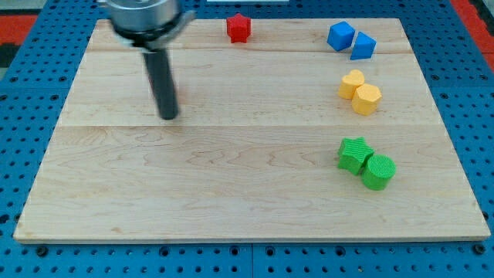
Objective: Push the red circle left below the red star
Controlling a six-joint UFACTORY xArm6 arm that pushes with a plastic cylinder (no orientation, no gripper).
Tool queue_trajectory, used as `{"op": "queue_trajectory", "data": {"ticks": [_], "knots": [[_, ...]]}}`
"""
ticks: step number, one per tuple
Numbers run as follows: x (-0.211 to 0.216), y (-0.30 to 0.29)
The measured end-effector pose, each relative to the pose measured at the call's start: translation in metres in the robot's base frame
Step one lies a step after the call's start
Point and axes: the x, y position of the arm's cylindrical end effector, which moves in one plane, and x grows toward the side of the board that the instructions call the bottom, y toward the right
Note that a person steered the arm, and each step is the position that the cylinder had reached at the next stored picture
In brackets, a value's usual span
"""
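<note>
Near the top-left corner of the surface, my tip hides all but a sliver of what is likely the red circle, lying left-below the red star; no hand shows.

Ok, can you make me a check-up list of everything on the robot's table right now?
Surface: wooden board, lying flat on a blue pegboard.
Job's things: red star near the view's top edge. The red circle is not clearly seen; only a red sliver shows at the right edge of the rod, so it is probably hidden behind.
Clutter: blue pair, yellow pair, green star touching green circle, all at the view's right.
Hand: none; my tip is on the board, left of and below the red star.
Cables: nothing seen.
Surroundings: red patches at the view's top corners.
</note>
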Motion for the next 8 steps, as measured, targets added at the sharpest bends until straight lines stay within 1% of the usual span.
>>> {"op": "queue_trajectory", "data": {"ticks": [1,2,3,4,5,6,7,8], "knots": [[-0.034,-0.012],[-0.057,0.046],[-0.091,0.055],[-0.101,0.050],[-0.109,0.022],[-0.138,0.027],[-0.144,0.016],[-0.171,0.028]]}}
